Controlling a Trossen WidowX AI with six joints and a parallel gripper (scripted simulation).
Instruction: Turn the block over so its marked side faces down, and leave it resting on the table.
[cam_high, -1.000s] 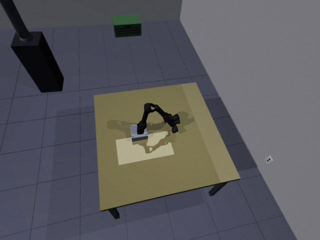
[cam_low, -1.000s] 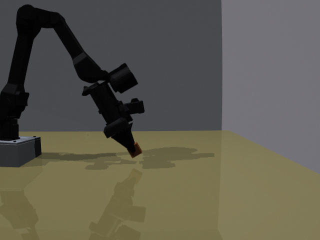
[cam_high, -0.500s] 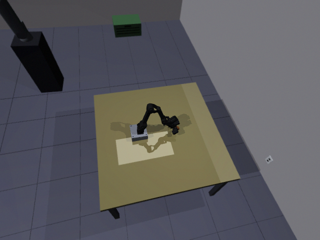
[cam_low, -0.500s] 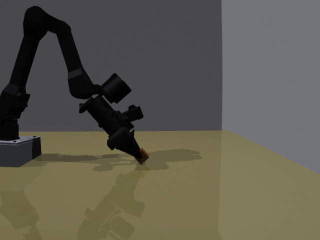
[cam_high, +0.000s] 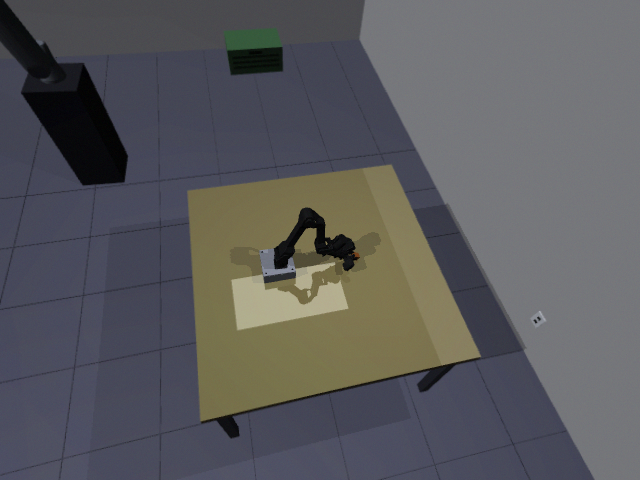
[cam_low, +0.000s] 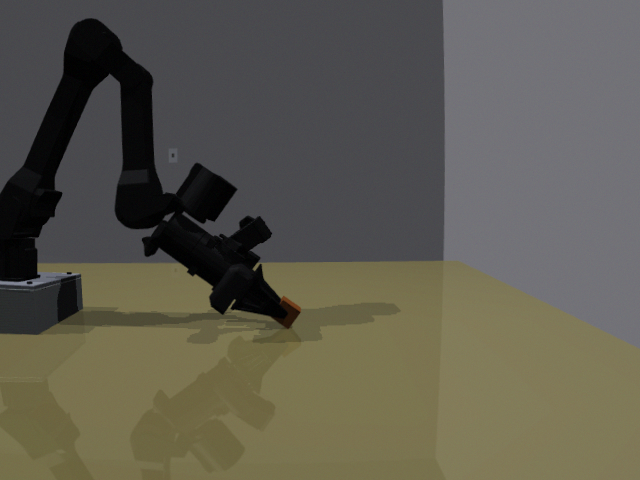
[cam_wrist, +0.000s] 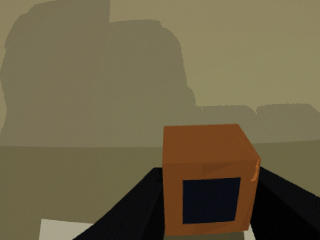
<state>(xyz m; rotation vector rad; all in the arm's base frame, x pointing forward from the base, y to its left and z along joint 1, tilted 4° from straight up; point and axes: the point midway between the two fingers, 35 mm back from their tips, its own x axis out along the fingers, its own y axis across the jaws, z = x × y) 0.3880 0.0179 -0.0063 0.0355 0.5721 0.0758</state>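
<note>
While the gripper (cam_low: 281, 308) is clamped on the orange block (cam_low: 290, 311), pinching two opposite side faces, I read the block as a small rigid cube: light, stiff, no give, nothing fragile about it. Its faces look flat and smooth, so I'd guess it can slip if squeeze drops, but a parallel pinch across flat sides is the right hold and that's what I have. In the wrist view the block (cam_wrist: 210, 176) sits between the dark fingers with its dark square mark facing back toward the camera, so the marked side is not down yet. From the exterior view the arm is pitched low and forward, block tilted at the fingertips, right at the bench (cam_low: 465, 361) surface; I can't tell if its lower corner is touching or just above. From the top it's only an orange speck (cam_high: 356, 254) beside the wrist, off the pale patch (cam_high: 268, 310) near the base. My judgement: a cube has stable faces, so it should settle flat once released close to the surface. No containers on the bench; the green crate (cam_high: 253, 50) on the floor is far off, contents not visible.
</note>
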